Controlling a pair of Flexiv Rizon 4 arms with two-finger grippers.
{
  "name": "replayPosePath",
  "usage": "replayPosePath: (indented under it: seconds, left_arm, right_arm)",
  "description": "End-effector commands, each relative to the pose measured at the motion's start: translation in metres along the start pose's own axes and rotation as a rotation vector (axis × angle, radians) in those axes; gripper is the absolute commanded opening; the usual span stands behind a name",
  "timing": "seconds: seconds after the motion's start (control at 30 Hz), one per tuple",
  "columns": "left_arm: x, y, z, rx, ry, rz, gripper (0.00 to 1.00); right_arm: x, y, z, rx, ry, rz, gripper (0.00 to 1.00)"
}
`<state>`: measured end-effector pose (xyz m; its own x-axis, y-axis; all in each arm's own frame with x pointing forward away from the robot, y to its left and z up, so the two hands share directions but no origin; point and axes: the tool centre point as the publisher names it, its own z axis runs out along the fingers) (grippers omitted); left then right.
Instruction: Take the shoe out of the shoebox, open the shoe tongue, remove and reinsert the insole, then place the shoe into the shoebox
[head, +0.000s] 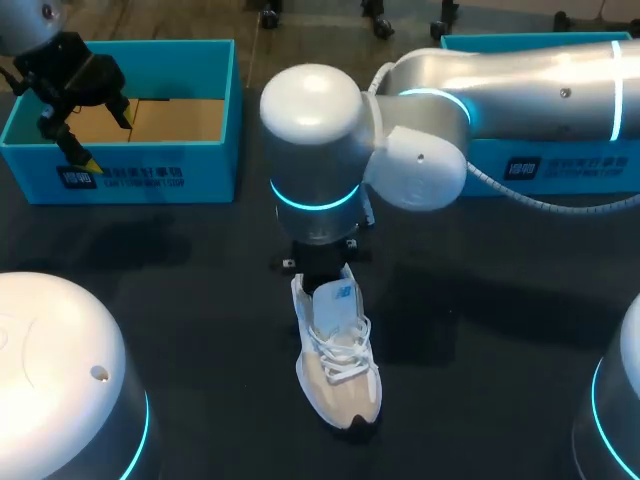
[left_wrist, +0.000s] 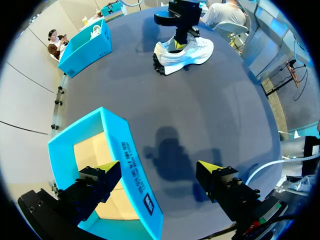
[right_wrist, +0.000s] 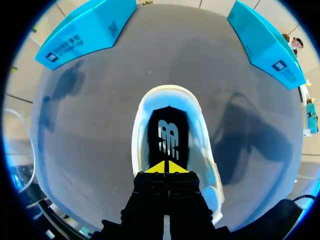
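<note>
The white sneaker (head: 340, 370) stands upright in the middle of the dark table, toe toward the front edge. My right gripper (right_wrist: 166, 168) is down in its heel opening, shut, its yellow tips together against the black insole (right_wrist: 168, 135); I cannot tell whether it pinches anything. In the head view the right wrist hides those fingers. My left gripper (left_wrist: 160, 172) hangs open at the back left. It straddles the front wall of the blue shoebox (left_wrist: 135, 175), one finger (left_wrist: 107, 170) inside and the other over the table. The shoebox (head: 150, 175) has a bare cardboard floor.
A second blue box (head: 560, 165) stands at the back right, under my right arm. Dark table (head: 160, 250) surrounds the shoe on all sides. The shoe (left_wrist: 185, 50) lies well ahead of the left gripper.
</note>
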<state>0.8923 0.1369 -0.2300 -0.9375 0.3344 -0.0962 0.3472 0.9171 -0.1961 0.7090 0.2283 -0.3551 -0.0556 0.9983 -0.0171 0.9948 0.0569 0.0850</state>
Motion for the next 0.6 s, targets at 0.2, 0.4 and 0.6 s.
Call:
replayPosePath:
  seconds: [0.2, 0.4, 0.6]
  left_arm:
    - [0.000, 0.000, 0.000, -0.003, 0.001, 0.001, 1.00]
    - [0.000, 0.000, 0.000, -0.003, 0.001, 0.001, 1.00]
    - [0.000, 0.000, 0.000, -0.003, 0.001, 0.001, 1.00]
  right_arm:
    - [-0.024, -0.005, 0.001, 0.018, 0.093, -0.080, 0.00]
    - [-0.023, -0.012, -0.002, 0.046, 0.099, -0.148, 0.76]
    - [-0.018, -0.014, -0.001, 0.072, 0.099, -0.176, 1.00]
